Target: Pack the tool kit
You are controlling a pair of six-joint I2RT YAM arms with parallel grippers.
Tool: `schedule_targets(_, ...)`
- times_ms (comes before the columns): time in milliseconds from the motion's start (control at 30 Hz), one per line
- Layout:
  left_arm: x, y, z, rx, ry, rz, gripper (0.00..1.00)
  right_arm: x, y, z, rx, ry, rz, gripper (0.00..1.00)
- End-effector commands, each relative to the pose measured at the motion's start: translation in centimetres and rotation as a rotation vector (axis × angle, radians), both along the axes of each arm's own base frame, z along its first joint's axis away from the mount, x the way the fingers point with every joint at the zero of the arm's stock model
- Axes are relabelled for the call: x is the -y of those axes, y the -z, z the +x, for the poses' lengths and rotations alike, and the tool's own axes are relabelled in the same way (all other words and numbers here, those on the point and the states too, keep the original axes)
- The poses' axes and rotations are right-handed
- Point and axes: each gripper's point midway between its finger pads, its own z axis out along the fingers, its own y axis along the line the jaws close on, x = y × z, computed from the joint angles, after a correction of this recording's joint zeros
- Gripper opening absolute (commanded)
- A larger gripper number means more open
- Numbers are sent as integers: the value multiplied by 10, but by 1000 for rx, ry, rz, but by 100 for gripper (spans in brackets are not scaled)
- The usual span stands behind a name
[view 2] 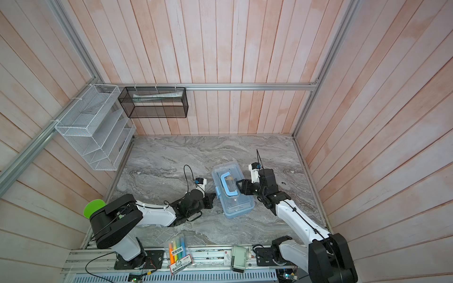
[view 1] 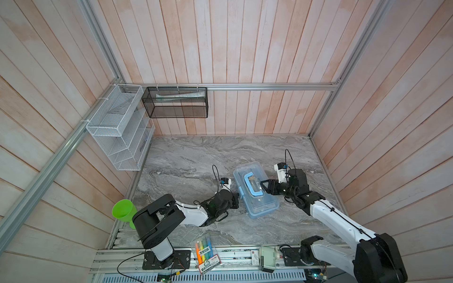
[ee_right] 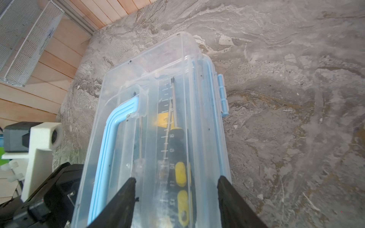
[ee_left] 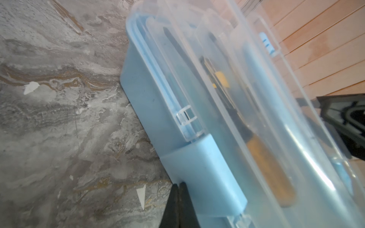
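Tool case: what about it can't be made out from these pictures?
- Tools inside the tool case: both top views, too small.
- Latch fastened or not: left wrist view shows only its outer face.
- Orange-handled tool: left wrist view, blurred behind the clear lid.

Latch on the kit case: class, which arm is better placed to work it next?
Probably left: the left tool, shut, sits at the latch; the right tool stands open over the clear lid, away from it.
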Motion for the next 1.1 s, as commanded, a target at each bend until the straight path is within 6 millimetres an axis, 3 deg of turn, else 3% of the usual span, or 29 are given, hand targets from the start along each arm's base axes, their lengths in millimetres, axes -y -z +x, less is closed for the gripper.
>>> schedule_targets(0,26,-16,-1,29,69,-56,0,-17,23,-24,-95,-80,18,62)
schedule_targets(300,35,-23,4,48,76,-71,0,-30,23,-29,-99,-116,37,62)
schedule_targets(533,38,-49,10,119,73,-101,0,-39,22,-34,-104,-142,74,62)
schedule_targets(867,47,-69,16,188,99,-101,0,-59,21,-43,-110,-210,122,62)
schedule_targets(933,43,-67,16,183,89,-82,0,-54,20,-39,-104,-175,94,62)
schedule_targets(1067,14,-43,12,130,9,8,0,-29,19,-28,-80,-63,-19,62)
